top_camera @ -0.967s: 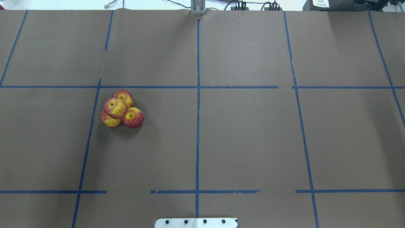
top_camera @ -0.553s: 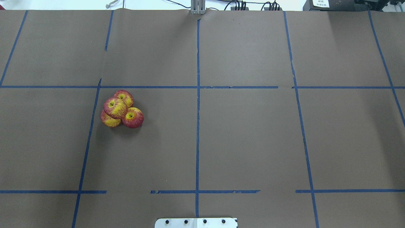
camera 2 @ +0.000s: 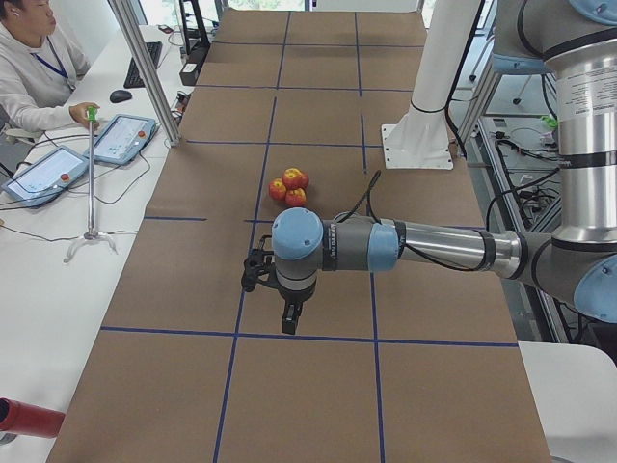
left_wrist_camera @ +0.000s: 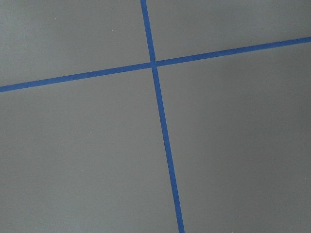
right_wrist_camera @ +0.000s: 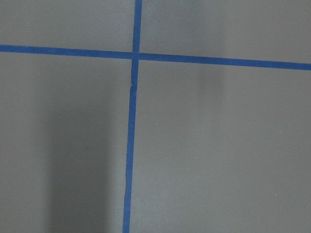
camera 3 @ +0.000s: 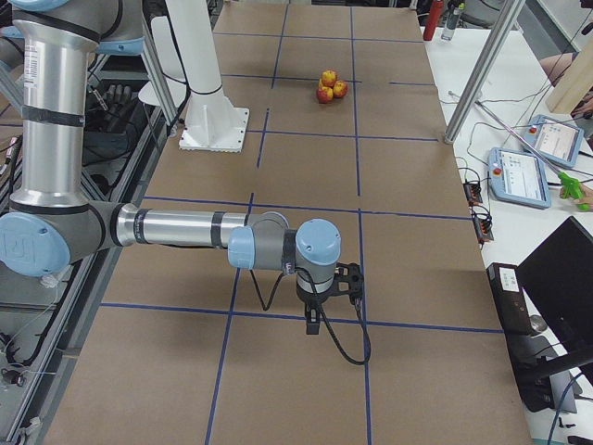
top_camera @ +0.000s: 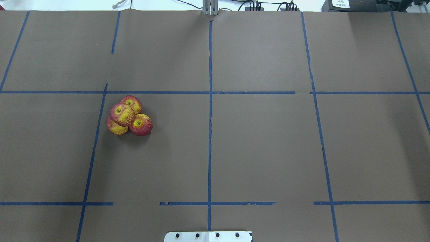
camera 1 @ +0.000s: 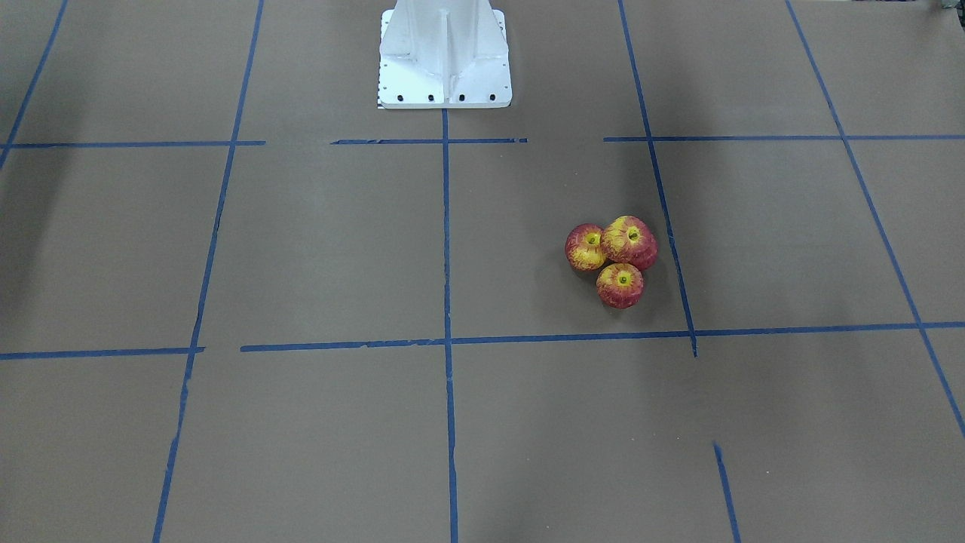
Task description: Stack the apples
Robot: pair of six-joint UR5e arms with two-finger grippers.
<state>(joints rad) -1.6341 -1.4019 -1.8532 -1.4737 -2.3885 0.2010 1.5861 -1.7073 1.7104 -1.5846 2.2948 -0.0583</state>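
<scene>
- Nothing moved in the last second: same pile of apples [top_camera: 129,115], same spot, no arm over it.
- Pile toward the left edge of the counter [top_camera: 268,151], about halfway between the robot's edge and the far edge.
- Three down on the counter, touching one another; top apple [top_camera: 121,114] sitting up on them, tipped a little toward the left edge.
- Looks done: all four in one stack, standing alone and keeping still, so likely nothing left but to stay away from it.
- Left pincer [camera 2: 287,326]: seen only from the side, pointing down toward the left edge, well apart from the pile, no apple in it; released or clenched, cannot tell.
- Right pincer [camera 3: 312,324]: also seen only from the side, pointing down toward the right edge, far from the pile, no apple in it; cannot tell released or clenched either.
- Hard to see: from the front, only three apples showing, the fourth hidden behind the top one.
- In both wrist views, only counter and blue tape lines [left_wrist_camera: 160,121]; no apples, no pincer tips.
</scene>
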